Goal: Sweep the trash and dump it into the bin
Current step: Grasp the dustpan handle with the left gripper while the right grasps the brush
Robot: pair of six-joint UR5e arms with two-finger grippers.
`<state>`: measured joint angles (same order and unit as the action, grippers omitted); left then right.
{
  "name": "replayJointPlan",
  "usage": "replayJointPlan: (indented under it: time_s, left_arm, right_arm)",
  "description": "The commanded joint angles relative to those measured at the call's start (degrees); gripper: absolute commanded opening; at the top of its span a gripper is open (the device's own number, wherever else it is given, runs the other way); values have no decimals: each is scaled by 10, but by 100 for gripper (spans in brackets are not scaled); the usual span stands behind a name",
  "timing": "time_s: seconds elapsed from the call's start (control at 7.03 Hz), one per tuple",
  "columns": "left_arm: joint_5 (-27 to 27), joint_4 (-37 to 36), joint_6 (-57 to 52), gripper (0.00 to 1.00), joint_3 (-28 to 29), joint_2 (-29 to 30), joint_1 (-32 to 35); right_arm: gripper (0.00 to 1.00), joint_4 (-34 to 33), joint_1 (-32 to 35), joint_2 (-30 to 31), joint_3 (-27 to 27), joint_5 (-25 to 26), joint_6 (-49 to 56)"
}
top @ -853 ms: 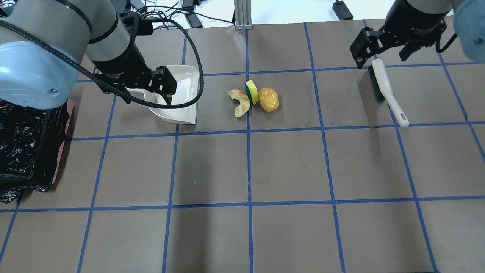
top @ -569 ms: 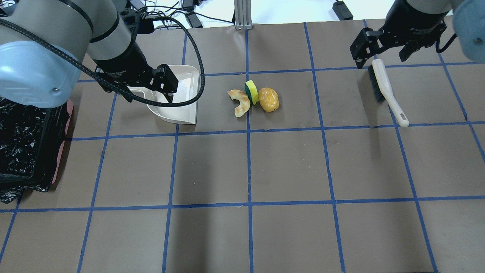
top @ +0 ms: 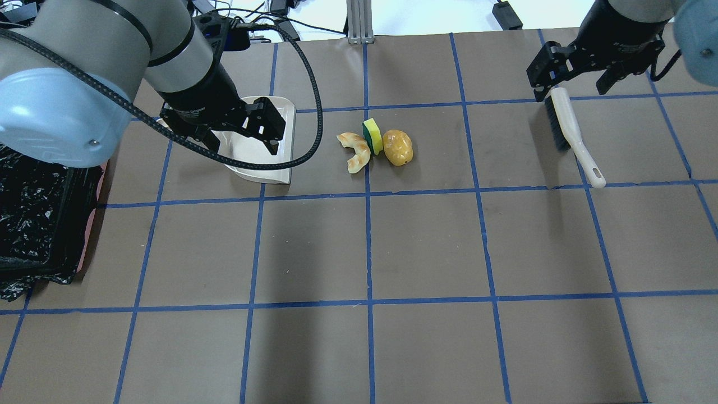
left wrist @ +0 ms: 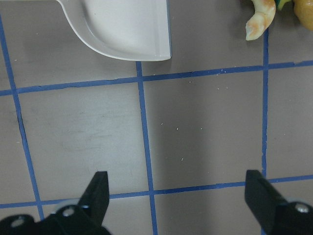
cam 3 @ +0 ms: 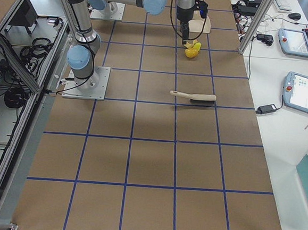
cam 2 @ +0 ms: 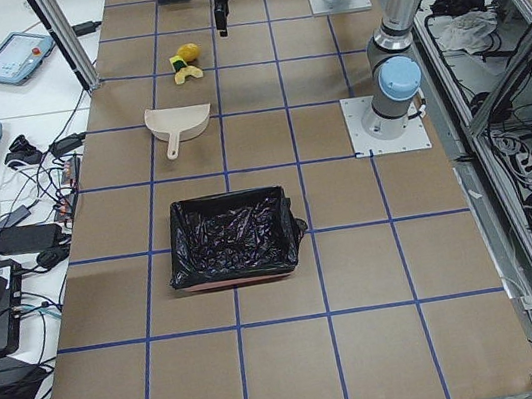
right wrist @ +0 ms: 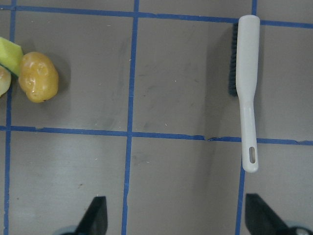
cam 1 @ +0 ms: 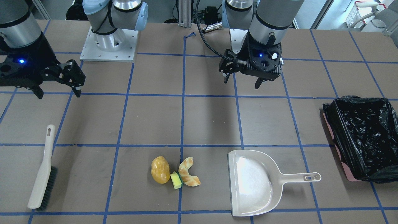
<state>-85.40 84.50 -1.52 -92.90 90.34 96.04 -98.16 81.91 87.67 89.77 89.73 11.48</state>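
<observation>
The trash sits in the lower middle of the front-facing view. A lumpy, glossy yellow-brown potato (cam 1: 160, 170) and a tan curved croissant-shaped piece (cam 1: 188, 177) each touch the small yellow-and-green sponge (cam 1: 176, 180) wedged between them.

My left fingers (left wrist: 95, 191) are spread wide and grip nothing. They hang above the brown worktop (cam 1: 205, 124), and my wrist view looks past them to a corner of the dustpan at the upper left of the frame. My right fingers (right wrist: 95, 213) are just as wide apart and bare, high over the worktop at the upper left of the front-facing view.

Just right of the trash lies the smooth beige plastic dustpan (cam 1: 252, 183), flat, with its handle pointing right. The long white brush (cam 1: 42, 174) with dark bristles lies at the lower left, well apart from the trash. At the right edge stands the rectangular pink bin (cam 1: 337, 157), lined with a crinkly, glossy black bag (cam 1: 360, 130).
</observation>
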Motion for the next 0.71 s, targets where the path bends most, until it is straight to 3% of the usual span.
replayJointPlan:
  time_s: [0.0, 0.28, 0.57]
  left_arm:
    - [-16, -1, -37, 100, 2, 11, -1]
    - [-54, -93, -168, 100, 9, 32, -27]
    - [-64, -103, -295, 100, 31, 74, -71]
  right_arm:
    - [100, -47, -28, -49, 0, 4, 26]
    - [100, -88, -50, -114, -1, 9, 34]
    - [100, -81, -91, -138, 19, 10, 56]
